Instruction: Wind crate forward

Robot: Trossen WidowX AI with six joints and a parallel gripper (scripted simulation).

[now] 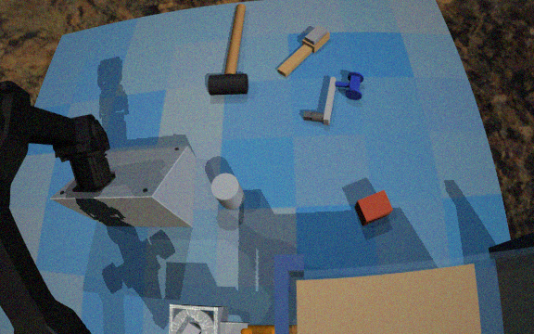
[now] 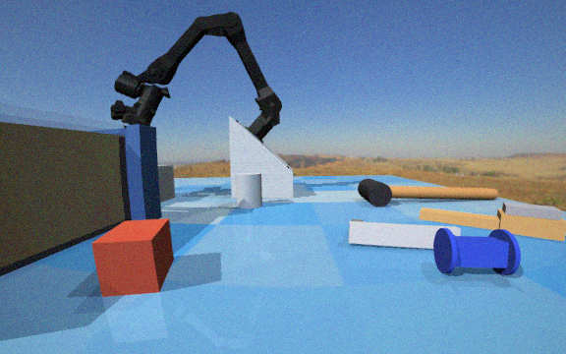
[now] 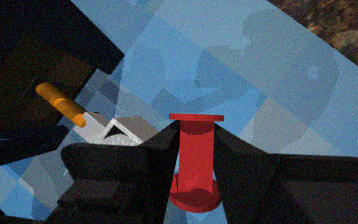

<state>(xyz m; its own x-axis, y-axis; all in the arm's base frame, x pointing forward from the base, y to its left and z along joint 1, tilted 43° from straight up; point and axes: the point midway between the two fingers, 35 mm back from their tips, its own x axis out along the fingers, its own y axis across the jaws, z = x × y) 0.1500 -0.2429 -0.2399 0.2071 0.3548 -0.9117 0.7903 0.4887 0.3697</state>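
My gripper (image 3: 193, 123) is shut on the red grip of the winch handle (image 3: 196, 160), upright between the fingers; its tips are hidden in the exterior view and outside the top view. The handle's grey arm (image 1: 192, 328) shows over the winch (image 1: 171, 319) (image 3: 117, 140). An orange strap (image 1: 262, 329) (image 3: 62, 104) runs from the winch to the crate (image 1: 387, 301) (image 2: 42, 192) (image 3: 35, 75). The crate looks flat, its front edge close behind the blue steel frame (image 1: 281, 292) (image 2: 141, 172). I cannot tell whether they touch.
A red block (image 1: 375, 207) (image 2: 128, 258) lies before the cubby. A white cylinder (image 1: 226, 187) (image 2: 249, 191) stands near the grey wedge (image 1: 174, 186) (image 2: 258, 167). A blue-gripped crank (image 1: 330, 99), a mallet (image 1: 228, 84) and a wooden tool (image 1: 295, 60) lie farther off.
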